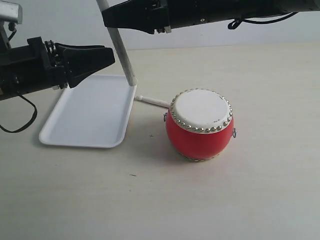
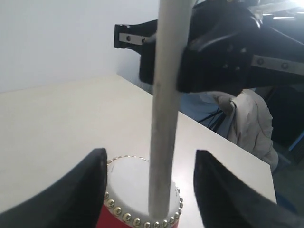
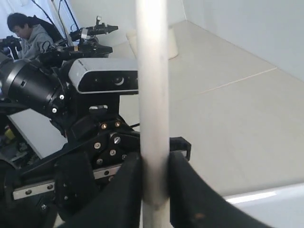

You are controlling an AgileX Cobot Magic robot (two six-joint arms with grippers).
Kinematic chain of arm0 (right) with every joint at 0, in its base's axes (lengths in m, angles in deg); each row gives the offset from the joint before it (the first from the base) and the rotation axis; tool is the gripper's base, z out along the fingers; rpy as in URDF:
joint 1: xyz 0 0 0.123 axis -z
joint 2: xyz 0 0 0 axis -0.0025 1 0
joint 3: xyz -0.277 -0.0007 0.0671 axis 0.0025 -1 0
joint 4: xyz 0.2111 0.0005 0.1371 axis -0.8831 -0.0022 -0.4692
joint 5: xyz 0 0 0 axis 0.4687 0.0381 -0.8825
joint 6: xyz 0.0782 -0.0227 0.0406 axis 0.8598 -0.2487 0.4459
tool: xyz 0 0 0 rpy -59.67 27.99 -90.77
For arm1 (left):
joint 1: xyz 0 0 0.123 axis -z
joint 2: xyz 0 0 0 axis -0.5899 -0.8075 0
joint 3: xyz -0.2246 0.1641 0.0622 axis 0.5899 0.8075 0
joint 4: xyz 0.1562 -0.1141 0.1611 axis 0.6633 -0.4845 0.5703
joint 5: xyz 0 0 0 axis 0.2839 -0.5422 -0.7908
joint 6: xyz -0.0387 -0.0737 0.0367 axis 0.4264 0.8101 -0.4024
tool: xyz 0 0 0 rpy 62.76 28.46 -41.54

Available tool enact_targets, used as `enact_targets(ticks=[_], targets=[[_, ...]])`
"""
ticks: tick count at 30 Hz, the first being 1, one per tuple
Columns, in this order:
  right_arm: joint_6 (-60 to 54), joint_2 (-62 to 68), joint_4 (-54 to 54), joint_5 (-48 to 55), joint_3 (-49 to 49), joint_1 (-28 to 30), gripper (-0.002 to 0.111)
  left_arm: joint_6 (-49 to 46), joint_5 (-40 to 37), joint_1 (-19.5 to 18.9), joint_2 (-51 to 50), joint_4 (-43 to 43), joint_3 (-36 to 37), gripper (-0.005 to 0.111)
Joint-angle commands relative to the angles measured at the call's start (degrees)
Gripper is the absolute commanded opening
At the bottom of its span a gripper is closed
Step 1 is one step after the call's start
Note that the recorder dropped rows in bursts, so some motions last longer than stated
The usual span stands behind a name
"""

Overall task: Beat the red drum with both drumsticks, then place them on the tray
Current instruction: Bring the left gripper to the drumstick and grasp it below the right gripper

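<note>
The red drum [image 1: 200, 131] stands upright on the table, right of the white tray [image 1: 85, 115]. My right gripper [image 1: 109, 19] reaches in from the top and is shut on one drumstick [image 1: 122, 52]. That stick slants down, and its lower end is at the tray's far right corner. The second drumstick [image 1: 152, 101] lies on the table between tray and drum, its far part hidden behind the drum. My left gripper [image 1: 111, 56] hangs above the tray's far edge, open and holding nothing. In the left wrist view the held drumstick [image 2: 166, 118] crosses in front of the drum [image 2: 128, 190], beyond my fingers [image 2: 85, 190].
Bare pale tabletop [image 1: 260, 190] surrounds the drum in front and to the right. The tray is empty. The right wrist view shows the left arm's camera housing [image 3: 104, 80] close behind the held drumstick [image 3: 152, 71], and a person [image 3: 28, 31] seated far off.
</note>
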Motion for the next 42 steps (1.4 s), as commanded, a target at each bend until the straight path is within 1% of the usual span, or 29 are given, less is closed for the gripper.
enact_targets(ticks=[1, 14, 18, 24, 29, 42], targets=[[-0.78, -0.19, -3.95, 0.62, -1.68, -0.04, 0.000, 0.16, 0.82, 1.58, -0.06, -0.48, -0.37, 0.054], [-0.49, -0.19, -5.19, 1.11, -1.66, -0.04, 0.000, 0.03, 0.69, 1.80, -0.06, -1.02, -0.37, 0.054], [1.09, -0.10, -5.19, 1.11, -1.66, -0.04, 0.000, -0.08, 0.96, 1.91, -0.06, -1.66, -0.37, 0.054], [2.13, 0.72, -6.19, 1.11, -1.66, -2.25, 0.000, -0.31, 0.98, 1.91, -0.06, -2.18, -0.37, 0.054], [0.66, 1.96, -7.58, 1.11, -1.66, -4.27, 0.000, -0.31, 0.98, 1.91, -0.06, -2.00, -0.37, 0.054], [0.12, 1.96, -7.70, 1.11, -1.66, -4.27, 0.000, -0.09, 0.98, 1.91, -0.06, -0.48, -0.37, 0.054]])
